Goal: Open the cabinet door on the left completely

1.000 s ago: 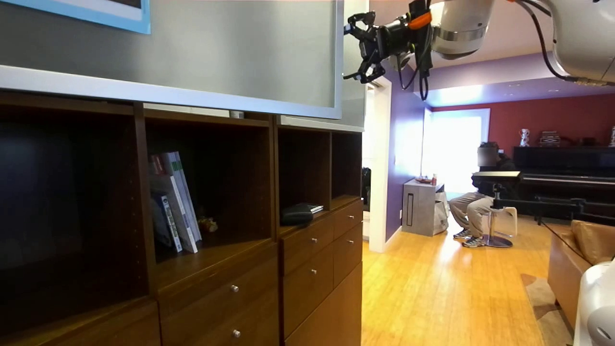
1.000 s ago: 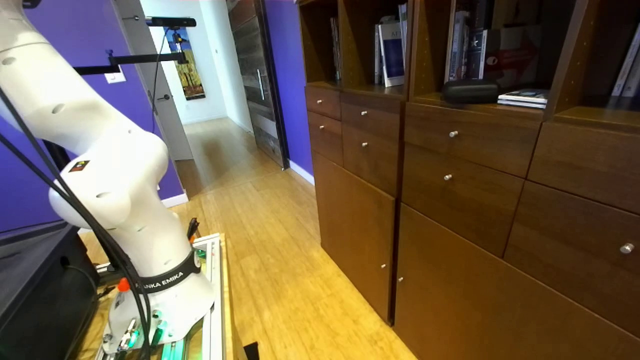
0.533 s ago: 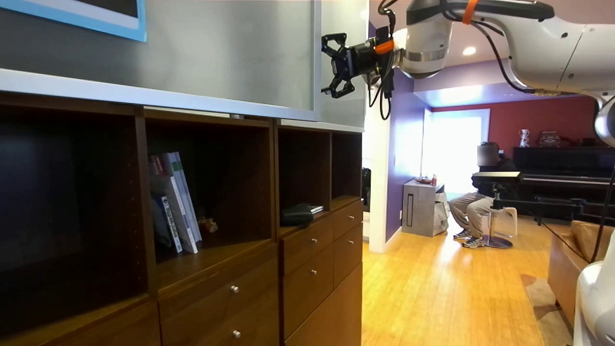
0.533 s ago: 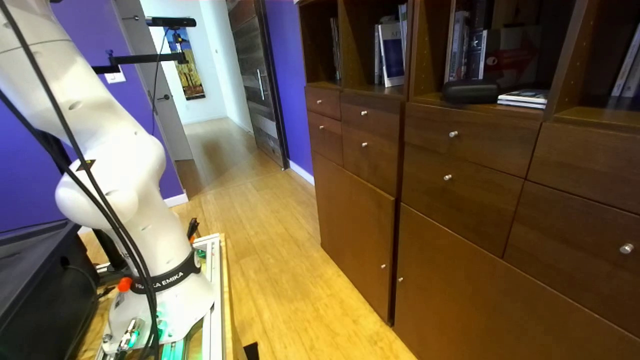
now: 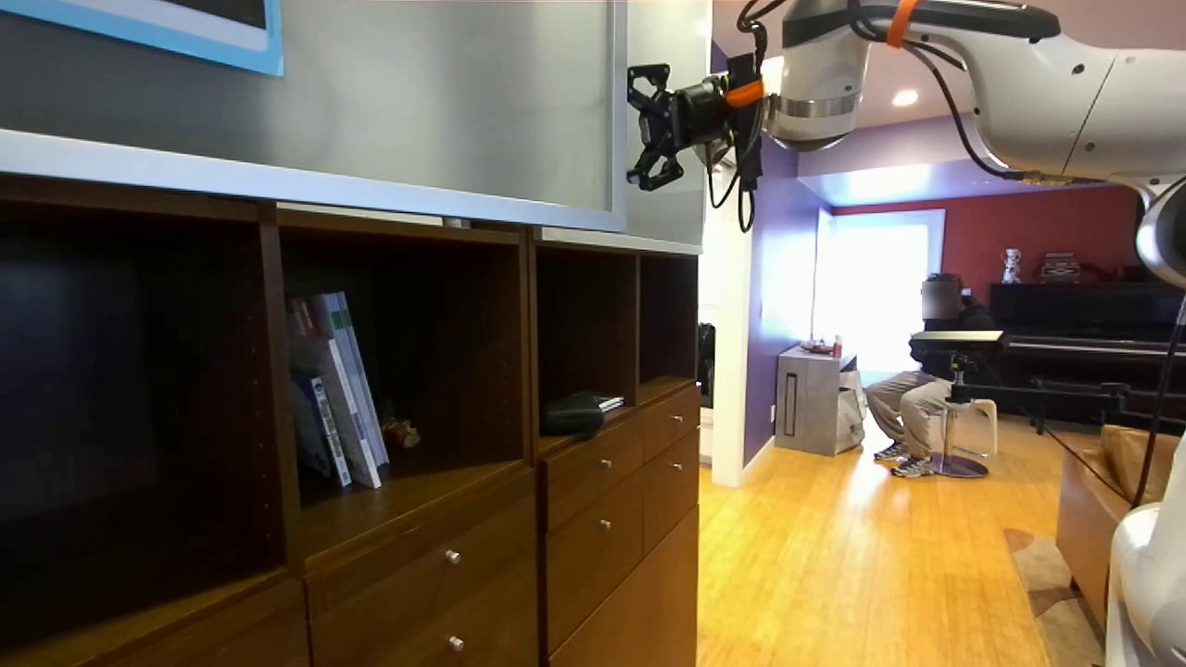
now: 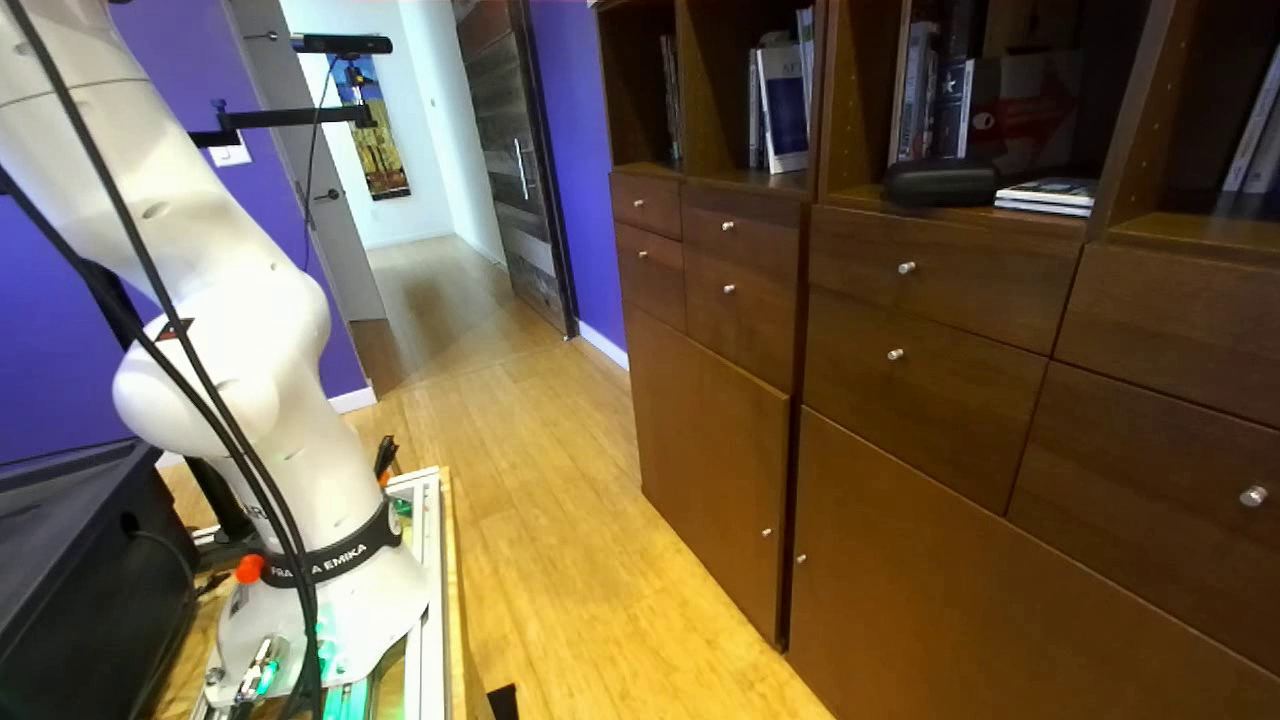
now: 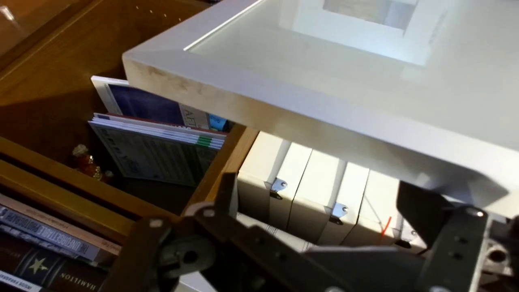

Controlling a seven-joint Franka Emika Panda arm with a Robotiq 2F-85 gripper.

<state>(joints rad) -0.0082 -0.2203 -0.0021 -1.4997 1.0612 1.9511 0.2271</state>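
Beside one door (image 5: 398,106), one pincer (image 5: 634,132)

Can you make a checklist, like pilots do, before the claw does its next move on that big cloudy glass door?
1. Claw open: ok, spread wide.
2. Frosted-glass cabinet door ajar: ok, cream storage boxes show past its edge in the wrist view.
3. Door fully open: not ok, seemingly only partway.
4. Claw touching the door: cannot tell, they look close.
5. Seated person clear of the door: ok, far back in an exterior view.
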